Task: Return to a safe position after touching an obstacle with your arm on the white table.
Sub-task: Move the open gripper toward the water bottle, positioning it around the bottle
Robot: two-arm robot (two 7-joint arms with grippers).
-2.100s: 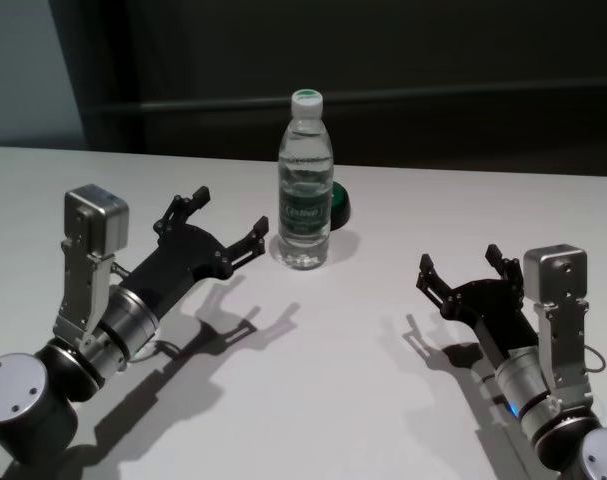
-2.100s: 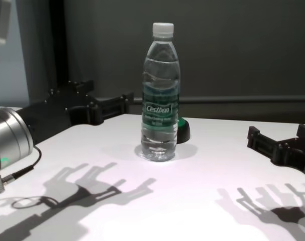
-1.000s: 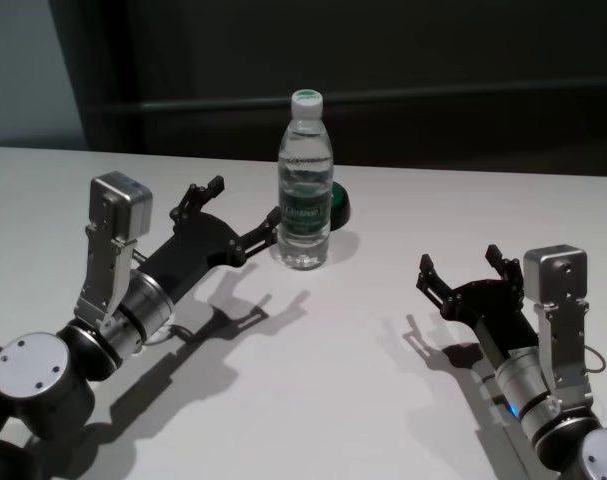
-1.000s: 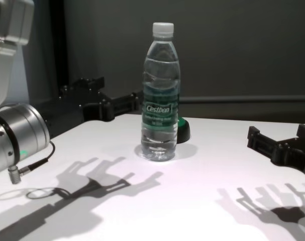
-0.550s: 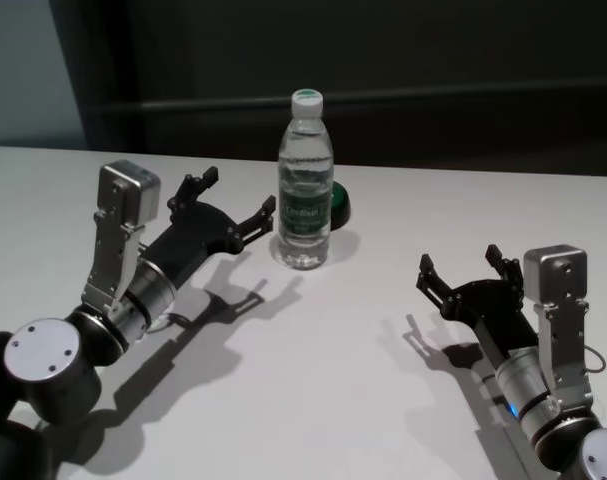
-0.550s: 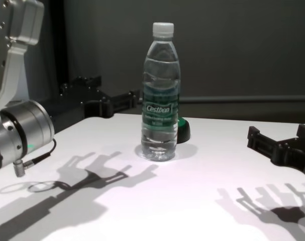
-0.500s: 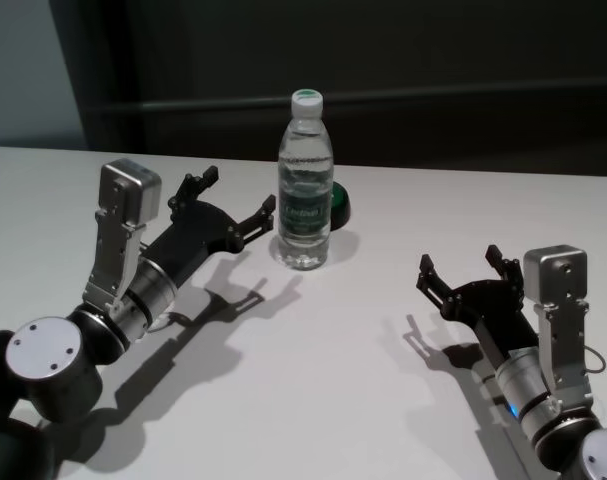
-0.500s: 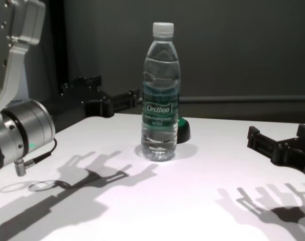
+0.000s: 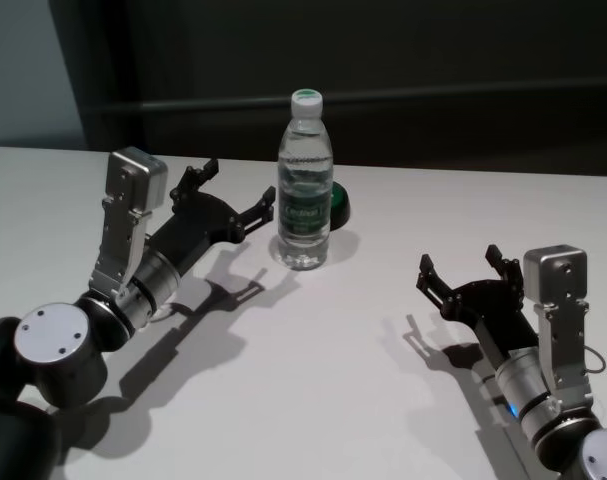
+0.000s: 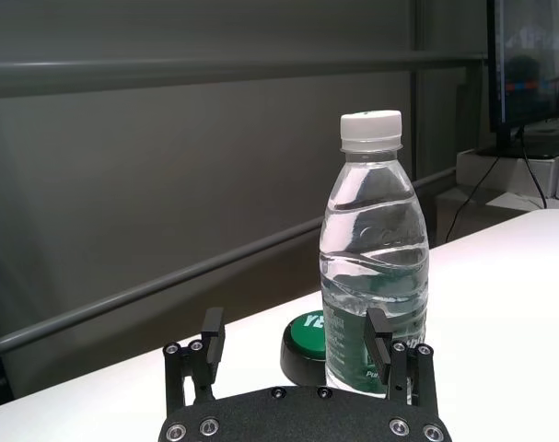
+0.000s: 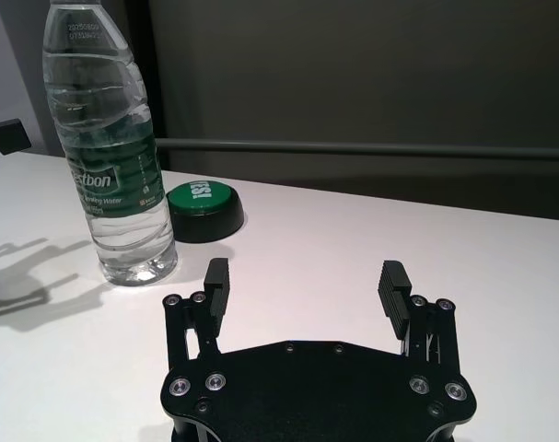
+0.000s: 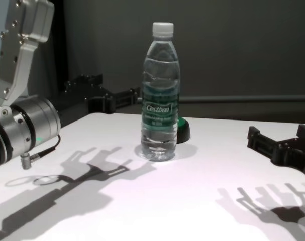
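The obstacle, a clear water bottle (image 9: 305, 190) with a white cap and green label, stands upright on the white table (image 9: 333, 380). My left gripper (image 9: 236, 188) is open and raised just to its left, with nothing in it. Its nearer fingertip (image 9: 269, 203) is very close to the bottle's side, and I cannot tell whether they touch. The chest view shows the same: bottle (image 12: 161, 95), left gripper (image 12: 109, 93). In the left wrist view the bottle (image 10: 376, 267) stands behind one finger (image 10: 378, 336). My right gripper (image 9: 460, 262) rests open and empty at the right, well away from the bottle.
A small dark, rounded object with a green top (image 9: 340, 205) sits just behind and to the right of the bottle, also seen as a green button (image 11: 203, 207) in the right wrist view. A dark wall with a rail runs behind the table's far edge.
My left arm reached toward the bottle until a fingertip was very close to its side, then lifted its wrist and drew slightly back and up. The bottle and the right arm have stayed put.
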